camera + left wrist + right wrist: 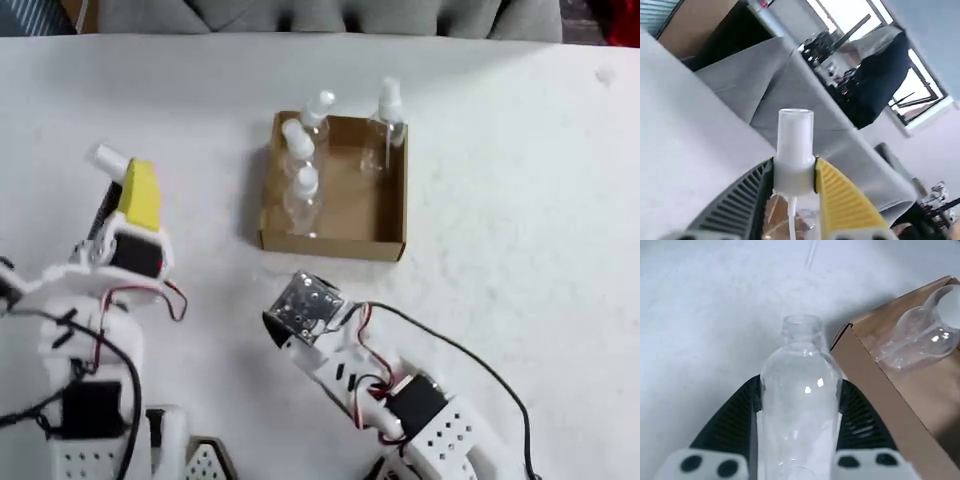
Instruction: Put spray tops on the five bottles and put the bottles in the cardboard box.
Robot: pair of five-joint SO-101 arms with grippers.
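At the left, the left tool (794,172) pinches a white spray top (795,135) by its collar, raised clear of the tabletop (500,300), with its thin tube (791,222) hanging below. Nearer the middle, the right tool (801,390) is clamped around the body of an uncapped clear bottle (800,365), whose open neck (801,326) faces away from the wrist, just beside the cardboard box (335,243). Four capped bottles (303,190) already sit in that box. The step in hand looks like joining top and bottle. It would go best with the neck held steady, the tube threaded in first, and the collar seated squarely before any twisting. A slanted approach risks bending the tube.
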